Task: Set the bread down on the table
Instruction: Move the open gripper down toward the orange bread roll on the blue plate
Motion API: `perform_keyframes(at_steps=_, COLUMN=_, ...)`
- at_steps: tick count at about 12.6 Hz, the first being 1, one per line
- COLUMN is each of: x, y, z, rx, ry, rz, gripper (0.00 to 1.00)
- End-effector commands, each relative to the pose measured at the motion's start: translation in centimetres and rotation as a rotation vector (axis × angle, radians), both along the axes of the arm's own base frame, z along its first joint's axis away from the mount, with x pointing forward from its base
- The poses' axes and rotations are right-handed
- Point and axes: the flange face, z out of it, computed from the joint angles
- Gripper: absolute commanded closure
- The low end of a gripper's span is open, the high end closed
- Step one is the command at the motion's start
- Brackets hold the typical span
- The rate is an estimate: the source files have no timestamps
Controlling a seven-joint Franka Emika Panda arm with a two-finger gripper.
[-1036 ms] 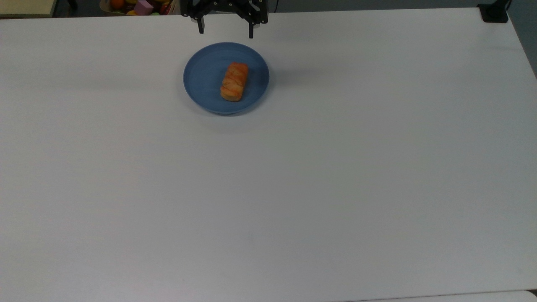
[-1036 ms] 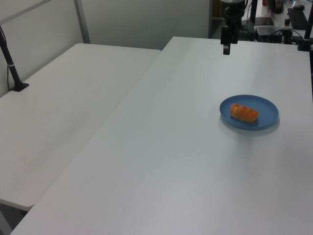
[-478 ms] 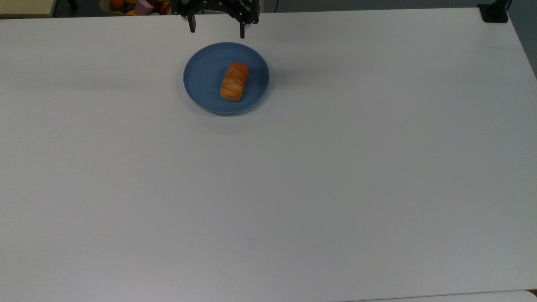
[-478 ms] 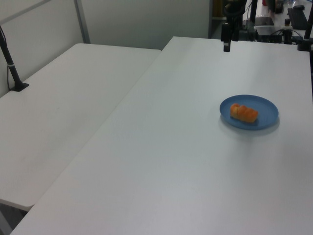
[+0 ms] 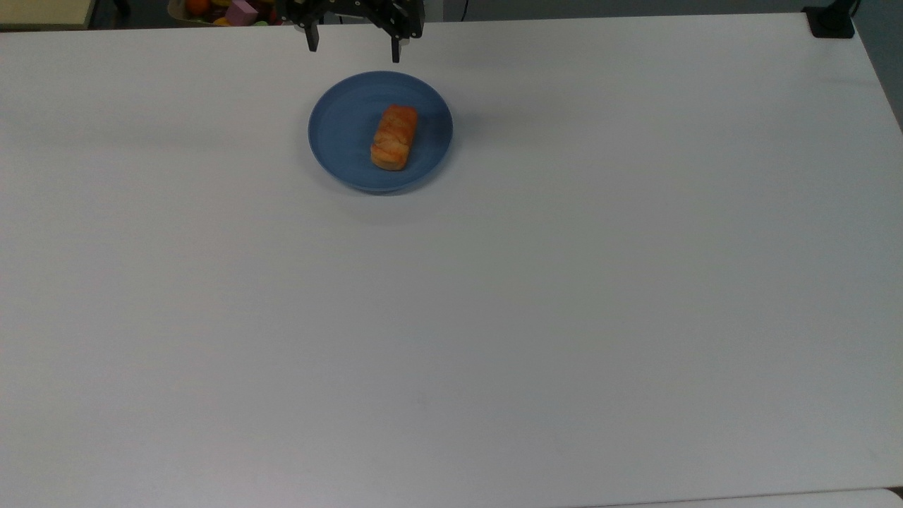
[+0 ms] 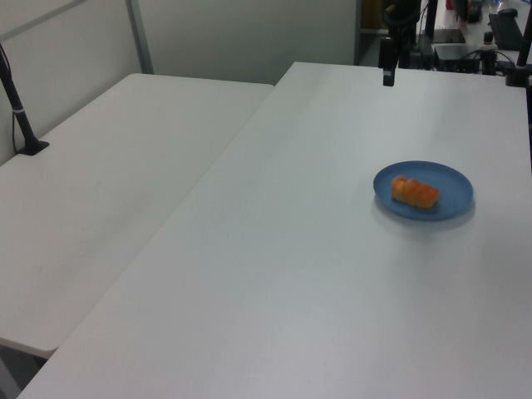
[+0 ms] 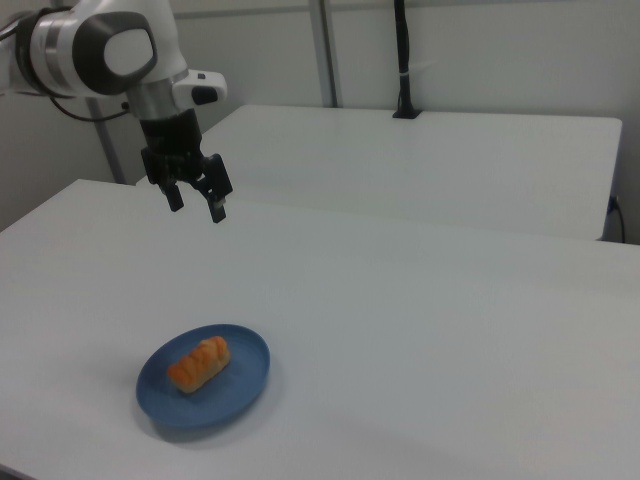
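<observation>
The bread (image 5: 394, 137) (image 6: 415, 192) (image 7: 198, 363), a small orange-brown loaf, lies on a round blue plate (image 5: 338, 134) (image 6: 453, 179) (image 7: 240, 385) on the white table (image 5: 494, 317) (image 6: 291, 274) (image 7: 420, 320). My gripper (image 5: 352, 47) (image 6: 387, 76) (image 7: 196, 206) hangs open and empty in the air, well above the table. In the top view it sits just past the plate's upper rim, near the table's top edge. Nothing is between its two black fingers.
A second white table (image 6: 100, 183) (image 7: 430, 160) adjoins this one, with a black post (image 6: 17, 104) (image 7: 403, 60) clamped on it. Colourful items (image 5: 233, 10) lie beyond the top view's upper edge. A black clamp (image 5: 831, 20) sits at the top view's upper right corner.
The open gripper has drifted toward the top view's upper left, farther from the plate. The bread and plate have not moved.
</observation>
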Motion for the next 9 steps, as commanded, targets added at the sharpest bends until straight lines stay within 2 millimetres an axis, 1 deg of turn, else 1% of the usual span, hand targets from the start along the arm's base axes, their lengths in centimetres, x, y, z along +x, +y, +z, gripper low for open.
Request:
perform_keyframes(at_steps=1, x=-3.8, y=-0.7, z=-3.8, rx=0.028, ry=-0.011, rz=-0.004, gripper=0.0)
perform_keyframes(at_steps=3, x=-5.1, y=-0.8, z=-8.2, rx=0.03, ry=0.008, rz=0.0, gripper=0.0)
perform_keyframes(at_steps=5, x=-6.3, y=-0.8, z=-11.8, rx=0.029, ry=0.031, rz=0.002, gripper=0.0)
perform_keyframes(at_steps=6, x=-6.7, y=-0.9, z=-13.3, rx=0.028, ry=0.039, rz=-0.001, gripper=0.0)
perform_keyframes(at_steps=8, x=-6.9, y=-0.6, z=-16.3, rx=0.028, ry=0.054, rz=-0.013, gripper=0.0)
perform_keyframes(at_steps=9, x=-6.5, y=-0.2, z=-17.8, rx=0.025, ry=0.07, rz=-0.02, gripper=0.0)
